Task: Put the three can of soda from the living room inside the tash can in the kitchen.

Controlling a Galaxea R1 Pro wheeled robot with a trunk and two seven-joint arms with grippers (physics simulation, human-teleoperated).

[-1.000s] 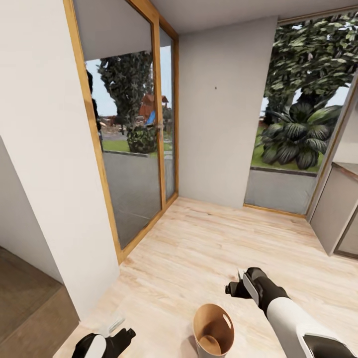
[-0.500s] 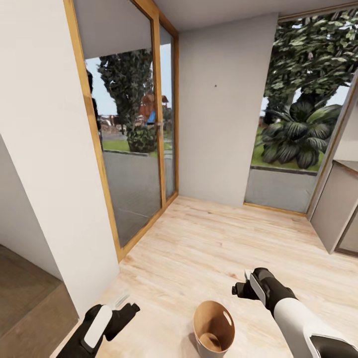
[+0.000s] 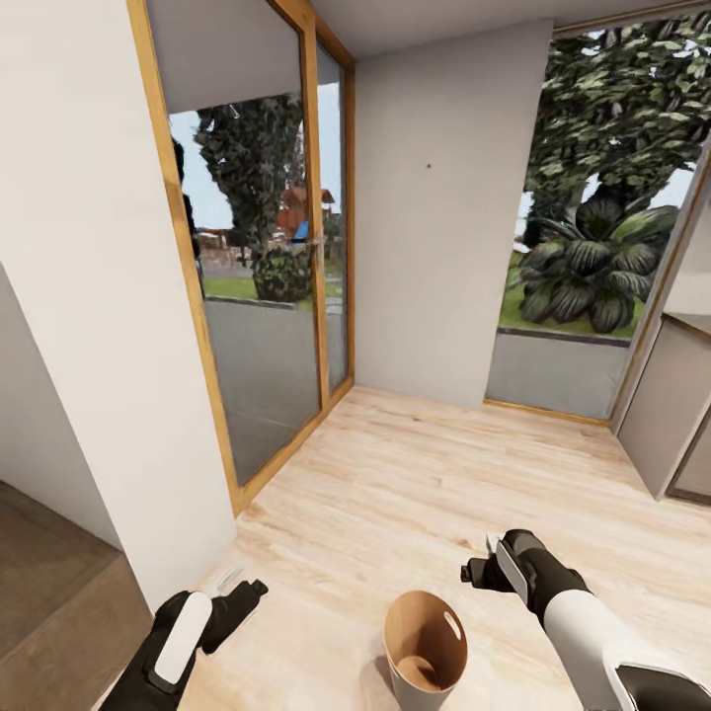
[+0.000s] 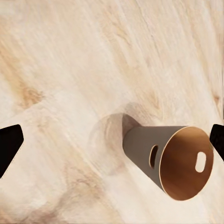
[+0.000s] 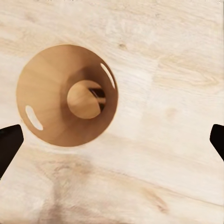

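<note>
Right end effector [image 3: 486,565] spread wide, empty, above the bin | left end effector [image 3: 240,591] spread wide, empty, beside it | grey tapered tan-lined trash can [image 3: 425,647] upright on pale wood plank floor [image 3: 415,474] between both arms

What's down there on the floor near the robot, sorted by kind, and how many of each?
Bins: 1, the bin, standing upright
Grippers: 2, the left gripper and the right gripper
Soda cans: 0 in sight
Total: 3
</note>
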